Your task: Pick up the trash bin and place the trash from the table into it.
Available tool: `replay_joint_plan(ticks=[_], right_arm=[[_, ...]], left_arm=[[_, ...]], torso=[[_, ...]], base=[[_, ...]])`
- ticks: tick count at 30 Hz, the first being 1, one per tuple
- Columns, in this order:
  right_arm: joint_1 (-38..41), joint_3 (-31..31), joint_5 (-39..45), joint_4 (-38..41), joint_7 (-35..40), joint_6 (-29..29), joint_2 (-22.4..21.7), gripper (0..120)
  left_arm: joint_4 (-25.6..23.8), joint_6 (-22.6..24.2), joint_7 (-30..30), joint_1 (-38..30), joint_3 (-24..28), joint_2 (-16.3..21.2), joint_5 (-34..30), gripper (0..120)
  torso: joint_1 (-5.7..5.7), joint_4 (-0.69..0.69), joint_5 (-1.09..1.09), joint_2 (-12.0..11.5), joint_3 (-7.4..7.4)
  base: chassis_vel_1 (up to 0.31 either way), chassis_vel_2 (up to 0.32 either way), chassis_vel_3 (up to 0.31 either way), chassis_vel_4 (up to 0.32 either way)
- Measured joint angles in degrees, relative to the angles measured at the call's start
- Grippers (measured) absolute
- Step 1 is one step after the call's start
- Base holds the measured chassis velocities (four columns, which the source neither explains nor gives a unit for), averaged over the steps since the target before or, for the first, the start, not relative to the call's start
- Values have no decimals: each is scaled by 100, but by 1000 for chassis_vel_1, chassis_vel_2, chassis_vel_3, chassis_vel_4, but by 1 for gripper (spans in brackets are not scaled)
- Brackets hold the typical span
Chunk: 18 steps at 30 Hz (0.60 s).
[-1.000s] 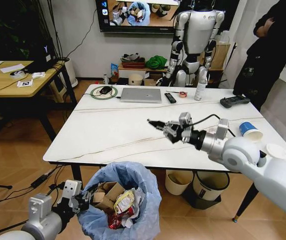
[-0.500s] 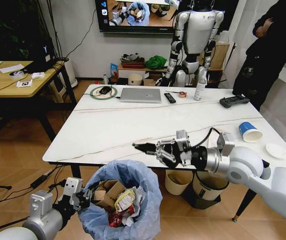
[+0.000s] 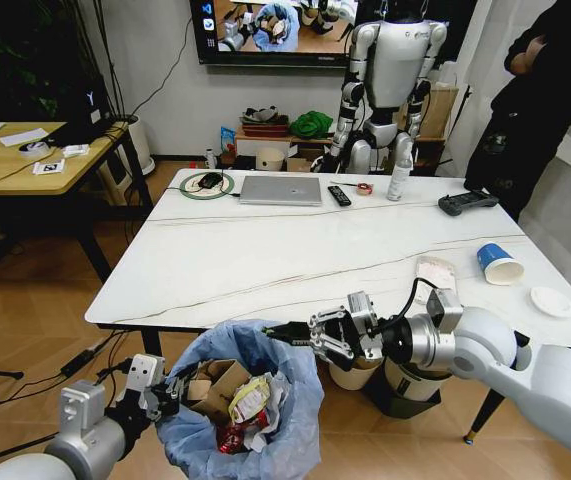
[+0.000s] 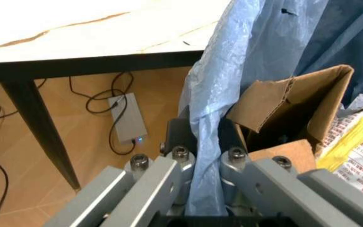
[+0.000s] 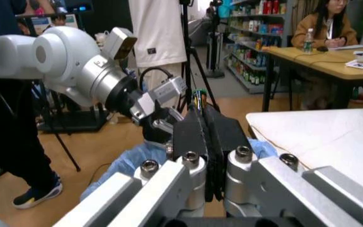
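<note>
The trash bin (image 3: 265,440), lined with a light-blue bag, hangs below the front edge of the table (image 3: 235,260). My left gripper (image 3: 168,388) is shut on its rim; the left wrist view shows the fingers (image 4: 175,137) pinching the blue bag (image 4: 213,99) beside torn cardboard (image 4: 295,104). Cardboard, a yellow wrapper (image 3: 248,398) and a red can lie inside. My right gripper (image 3: 283,333) hovers over the bin's rim, shut on a thin piece of trash whose coloured edge (image 5: 198,98) shows at the tips. A blue-white paper cup (image 3: 499,265) and a pale packet (image 3: 435,272) remain on the table.
A laptop (image 3: 281,190), remote (image 3: 339,195), bottle (image 3: 399,168) and black controller (image 3: 468,203) sit along the table's far side. A cream bucket (image 3: 350,368) and a black-rimmed white bin (image 3: 417,372) stand under it. A wooden desk (image 3: 15,155) is to the left.
My right gripper has travelled from above the table's middle down and toward me, past the front edge, to over the bin. The left arm and bin stayed put.
</note>
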Motion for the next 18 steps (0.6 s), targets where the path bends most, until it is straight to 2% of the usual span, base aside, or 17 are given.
replay_joint_plan(ticks=[18], right_arm=[[470, -618, -122, -376, -158, 101, 256, 0]], left_arm=[[0, 0, 2, -47, 14, 2, -48, 0]], torso=[[0, 0, 0, 0, 0]], base=[[0, 0, 0, 0]])
